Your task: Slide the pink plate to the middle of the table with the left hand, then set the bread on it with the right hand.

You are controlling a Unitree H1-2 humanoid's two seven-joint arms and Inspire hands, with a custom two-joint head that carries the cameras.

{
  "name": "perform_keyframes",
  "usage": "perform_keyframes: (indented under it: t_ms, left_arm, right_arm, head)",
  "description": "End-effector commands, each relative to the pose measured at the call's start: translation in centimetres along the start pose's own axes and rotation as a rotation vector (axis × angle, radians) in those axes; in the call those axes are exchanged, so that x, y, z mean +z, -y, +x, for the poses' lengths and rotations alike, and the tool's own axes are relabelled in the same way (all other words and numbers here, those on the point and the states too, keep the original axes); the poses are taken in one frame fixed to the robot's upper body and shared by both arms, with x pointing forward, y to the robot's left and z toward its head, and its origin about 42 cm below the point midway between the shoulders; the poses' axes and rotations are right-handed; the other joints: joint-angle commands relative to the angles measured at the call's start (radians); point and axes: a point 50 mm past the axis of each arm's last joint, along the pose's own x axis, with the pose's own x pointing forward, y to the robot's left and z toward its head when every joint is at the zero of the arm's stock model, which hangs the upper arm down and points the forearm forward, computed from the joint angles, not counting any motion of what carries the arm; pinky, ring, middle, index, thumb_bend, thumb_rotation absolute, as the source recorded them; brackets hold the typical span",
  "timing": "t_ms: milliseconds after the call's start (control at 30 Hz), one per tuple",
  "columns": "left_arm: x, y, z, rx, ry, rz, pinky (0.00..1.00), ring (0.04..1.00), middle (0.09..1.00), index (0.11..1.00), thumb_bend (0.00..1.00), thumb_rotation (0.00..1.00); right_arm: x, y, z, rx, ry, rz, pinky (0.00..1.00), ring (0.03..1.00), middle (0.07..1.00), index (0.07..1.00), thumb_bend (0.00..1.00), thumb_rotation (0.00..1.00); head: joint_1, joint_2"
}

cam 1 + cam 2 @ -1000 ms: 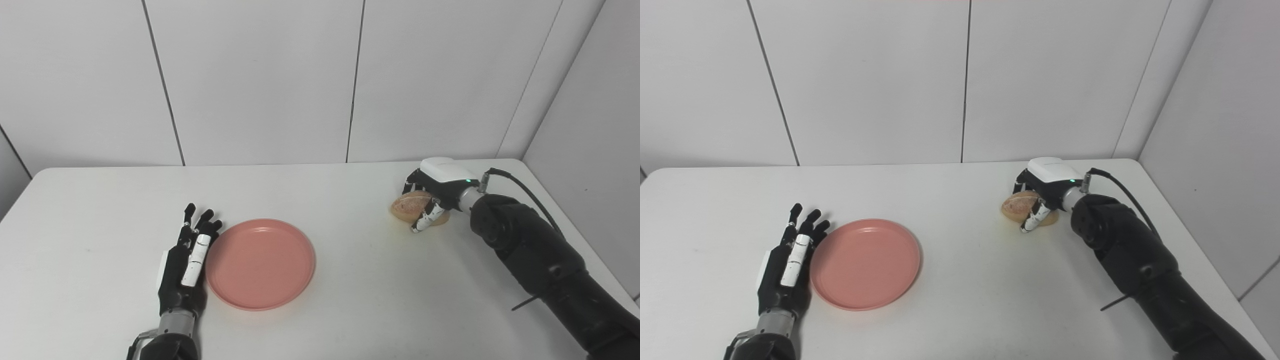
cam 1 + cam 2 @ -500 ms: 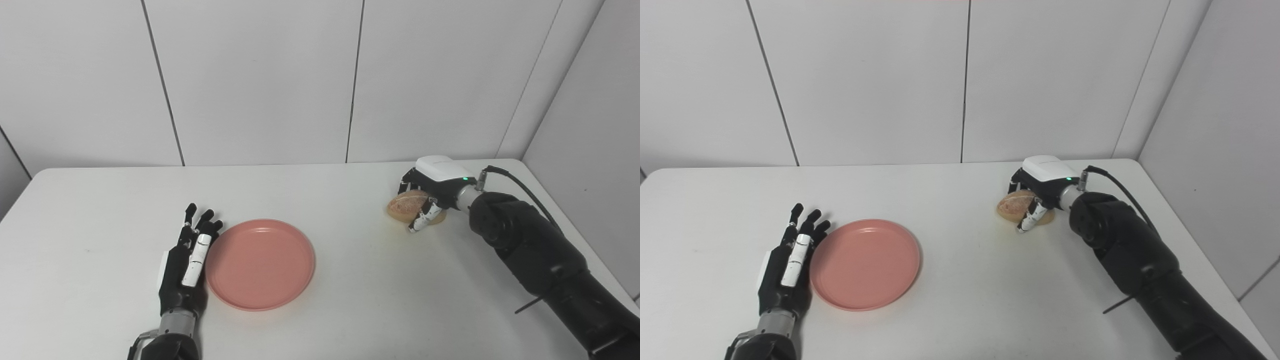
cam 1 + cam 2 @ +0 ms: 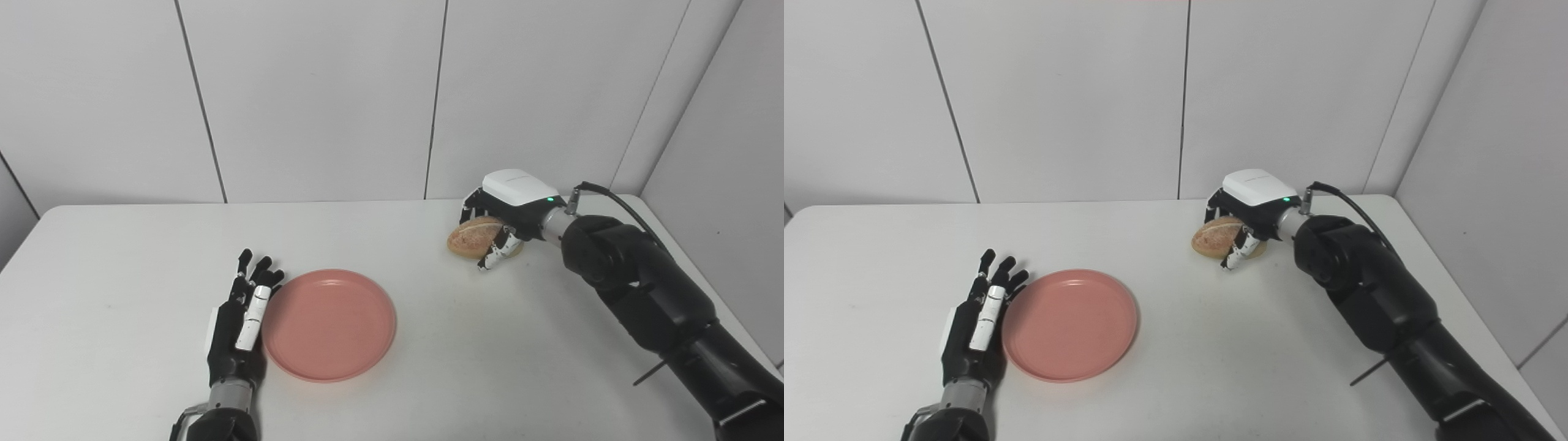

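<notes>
- Pink plate [image 3: 329,324] lies flat on the white table [image 3: 122,245], low in the frame and a little left of centre; nothing rests on it.
- Left hand [image 3: 240,321] lies just beside the plate's left rim, in the lower left of the frame, its arm entering from the bottom edge. Its fingers [image 3: 245,263] are spread and stretched out toward the far wall, and it grasps nothing. The side of the hand looks to touch the plate's edge, though contact cannot be told for certain.
- Bread [image 3: 473,237], a brown oval roll, sits in the upper right part of the frame, well apart from the plate.
- Right hand [image 3: 505,211] is clenched around the bread from above: its white back is above and behind the roll, dark fingers curl over the far side, and a black-and-white finger [image 3: 1234,252] comes down across the near side.
- Whether the bread is clear of the table or touching it cannot be told; only a faint shadow shows beneath it.
- Right arm, black and bulky, runs from the lower right corner of the frame up to the hand, with a thin cable [image 3: 618,199] arching from the wrist.
- Grey-white wall panels [image 3: 318,92] fill the upper half of the frame behind the table.
</notes>
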Motion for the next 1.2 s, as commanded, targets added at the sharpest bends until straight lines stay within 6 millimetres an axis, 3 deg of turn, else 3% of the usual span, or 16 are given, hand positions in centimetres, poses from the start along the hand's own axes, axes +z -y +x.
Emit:
perform_keyframes:
  t_ms: [0, 100, 333, 533, 733, 1000, 1167]
  left_arm:
    - [-0.3, 1.5, -0.2, -0.010, -0.014, -0.014, 0.86, 0.861, 0.935, 0.952, 0.70, 0.63]
    - [-0.4, 2.0, -0.2, -0.009, -0.015, -0.017, 0.91, 0.866, 0.943, 0.957, 0.72, 0.63]
    - [-0.6, 3.0, -0.3, 0.000, -0.019, 0.030, 0.83, 0.844, 0.942, 0.943, 0.77, 0.66]
    - [-0.8, 3.7, -0.2, 0.003, -0.015, 0.047, 0.80, 0.836, 0.924, 0.918, 0.79, 0.65]
    - [-0.8, 4.1, -0.2, 0.011, -0.010, 0.055, 0.77, 0.815, 0.905, 0.926, 0.78, 0.65]
    - [-0.7, 3.9, -0.1, 0.008, -0.011, 0.057, 0.75, 0.826, 0.904, 0.924, 0.77, 0.65]
    - [-0.7, 3.9, -0.2, 0.009, -0.013, 0.056, 0.75, 0.827, 0.904, 0.921, 0.77, 0.65]
  right_arm:
    - [1.2, 3.9, 0.1, -0.095, 0.081, -0.047, 0.36, 0.426, 0.472, 0.494, 0.53, 0.00]
    - [2.2, 4.1, 0.1, -0.097, 0.107, -0.037, 0.35, 0.411, 0.457, 0.501, 0.53, 0.00]
    - [4.8, 4.5, 0.2, -0.094, 0.179, -0.035, 0.33, 0.387, 0.449, 0.507, 0.53, 0.00]
    - [5.8, 4.9, -0.1, -0.090, 0.230, 0.005, 0.32, 0.387, 0.456, 0.503, 0.53, 0.00]
    - [8.0, 5.2, -0.2, -0.076, 0.289, -0.002, 0.35, 0.397, 0.452, 0.518, 0.53, 0.00]
    - [10.9, 5.3, 0.1, -0.024, 0.360, -0.018, 0.28, 0.358, 0.443, 0.512, 0.53, 0.00]
    - [12.6, 4.8, 0.7, 0.020, 0.405, -0.035, 0.33, 0.404, 0.471, 0.496, 0.53, 0.00]
  head:
    - [0.018, -0.001]
    - [0.037, -0.001]
    - [0.110, 0.005]
    - [0.158, 0.009]
    - [0.159, 0.011]
    - [0.159, 0.014]
    - [0.158, 0.016]
